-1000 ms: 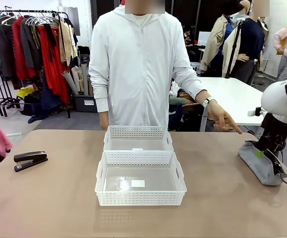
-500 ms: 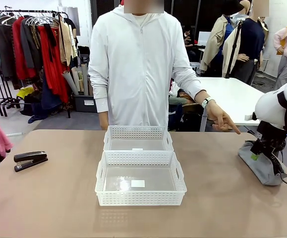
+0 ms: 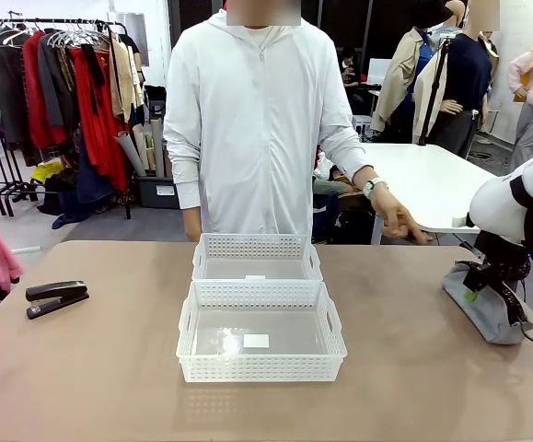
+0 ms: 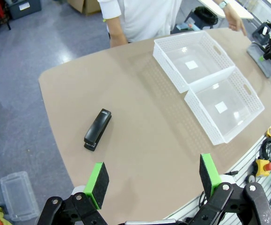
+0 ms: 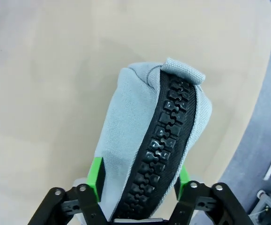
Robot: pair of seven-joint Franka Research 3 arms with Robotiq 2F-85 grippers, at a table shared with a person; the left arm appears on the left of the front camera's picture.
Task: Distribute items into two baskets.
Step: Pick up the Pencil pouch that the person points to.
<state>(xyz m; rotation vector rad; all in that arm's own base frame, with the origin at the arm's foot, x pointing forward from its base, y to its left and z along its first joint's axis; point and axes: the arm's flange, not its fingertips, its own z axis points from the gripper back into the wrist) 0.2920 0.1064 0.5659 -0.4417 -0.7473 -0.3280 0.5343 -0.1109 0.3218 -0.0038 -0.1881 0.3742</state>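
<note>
At the table's right edge lies the grey pouch bag (image 3: 482,308), black zip upward. My right gripper (image 3: 476,293) is down over it, and in the right wrist view its green pads (image 5: 96,174) are on both sides of the pouch bag (image 5: 140,117), not yet shut on it. The black stapler (image 3: 56,298) lies at the far left of the table. Two white baskets stand in the middle, one (image 3: 261,366) nearer me and one (image 3: 255,246) behind it, touching. High above the table's left side, my left gripper (image 4: 151,180) hangs open with the stapler (image 4: 98,129) below and ahead of it.
A person in a white hooded top stands behind the baskets, one hand (image 3: 397,221) held out low toward the right. A white table (image 3: 432,180) and clothes racks stand behind. Bare tabletop (image 3: 110,368) lies between the stapler and the baskets.
My right gripper's jaws have begun to close in on the pouch bag. The person's pointing hand has drawn back to the left and relaxed. The left arm has not moved.
</note>
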